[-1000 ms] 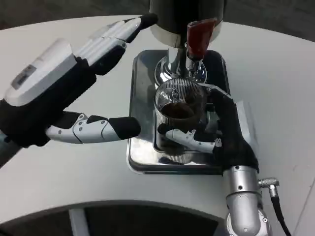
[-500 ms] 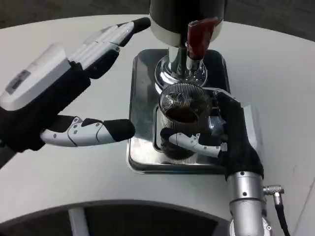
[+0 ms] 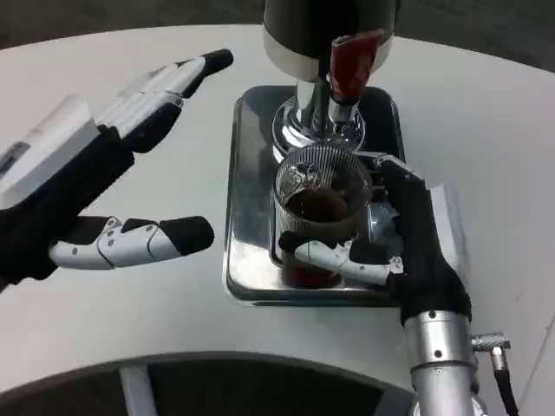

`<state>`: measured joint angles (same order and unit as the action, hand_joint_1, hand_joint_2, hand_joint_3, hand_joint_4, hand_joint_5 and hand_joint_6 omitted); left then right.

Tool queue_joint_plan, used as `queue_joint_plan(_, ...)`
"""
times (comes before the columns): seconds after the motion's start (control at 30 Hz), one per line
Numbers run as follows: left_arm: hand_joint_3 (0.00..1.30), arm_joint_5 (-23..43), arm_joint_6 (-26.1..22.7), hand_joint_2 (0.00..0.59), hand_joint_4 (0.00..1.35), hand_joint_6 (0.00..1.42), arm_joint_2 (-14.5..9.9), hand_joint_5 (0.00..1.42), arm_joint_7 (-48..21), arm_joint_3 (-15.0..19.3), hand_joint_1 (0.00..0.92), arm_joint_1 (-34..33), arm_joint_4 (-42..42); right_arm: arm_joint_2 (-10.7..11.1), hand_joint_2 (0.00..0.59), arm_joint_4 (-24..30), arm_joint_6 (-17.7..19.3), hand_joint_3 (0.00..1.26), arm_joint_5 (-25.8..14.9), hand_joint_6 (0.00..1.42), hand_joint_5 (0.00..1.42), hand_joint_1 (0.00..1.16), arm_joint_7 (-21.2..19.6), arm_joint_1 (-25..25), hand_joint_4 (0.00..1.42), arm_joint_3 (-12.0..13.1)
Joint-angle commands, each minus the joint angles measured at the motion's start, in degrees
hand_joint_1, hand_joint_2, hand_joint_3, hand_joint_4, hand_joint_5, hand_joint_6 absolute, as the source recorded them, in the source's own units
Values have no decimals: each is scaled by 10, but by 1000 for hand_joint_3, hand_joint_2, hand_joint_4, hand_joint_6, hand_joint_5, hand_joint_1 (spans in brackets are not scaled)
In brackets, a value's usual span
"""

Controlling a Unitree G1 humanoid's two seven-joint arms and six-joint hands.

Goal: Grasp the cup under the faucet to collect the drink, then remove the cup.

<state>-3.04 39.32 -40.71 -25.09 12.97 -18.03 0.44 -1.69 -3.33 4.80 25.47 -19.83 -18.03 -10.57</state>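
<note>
Withdrawn toward the robot, cup [image 3: 321, 212] in right hand [image 3: 408, 251].

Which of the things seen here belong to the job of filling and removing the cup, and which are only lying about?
Belong to the job:
- ribbed glass cup with dark drink, held by the right hand
- faucet with red lever
- steel dispenser
- metal drip tray under the cup

Not in use:
- left hand, open above the white table

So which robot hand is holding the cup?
The right hand. Its fingers wrap around the cup above the tray. The left hand is open, off to the side, holding nothing.
</note>
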Motion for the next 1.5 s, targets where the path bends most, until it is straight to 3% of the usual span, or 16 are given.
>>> queue_joint_plan(0.03, 0, -11, -3, 130, 0, 0, -11, 0, 6, 9, 0, 17, -4, -1, 114, 44, 4, 750, 2, 1387, 1016, 1139, 11, 19, 940, -5)
queue_joint_plan(0.3, 0, -46, -12, 94, 0, 0, -18, 0, 17, 20, 0, 36, -18, 2, 114, 98, -1, 754, 2, 1390, 1026, 1140, 39, 64, 943, -10)
queue_joint_plan(0.73, 0, -145, -79, 13, 0, 0, -57, 0, 16, 38, 0, 110, -76, 6, 113, 194, -13, 767, -17, 1409, 1028, 1130, 98, 111, 954, -6)
queue_joint_plan(1.0, 0, -211, -115, 0, 0, 0, -43, 0, 32, 47, 0, 164, -139, 13, 113, 246, -24, 779, -37, 1412, 1032, 1127, 146, 123, 964, -9)
queue_joint_plan(1.23, 0, -261, -197, 0, 0, 0, -6, 0, 45, 34, 0, 202, -208, 8, 108, 285, -37, 784, -37, 1412, 1032, 1127, 167, 136, 965, -24)
queue_joint_plan(1.5, 0, -289, -227, 0, 0, 0, -7, 0, 52, 22, 0, 213, -221, 9, 105, 314, -50, 797, -38, 1412, 1044, 1127, 185, 150, 965, -41)
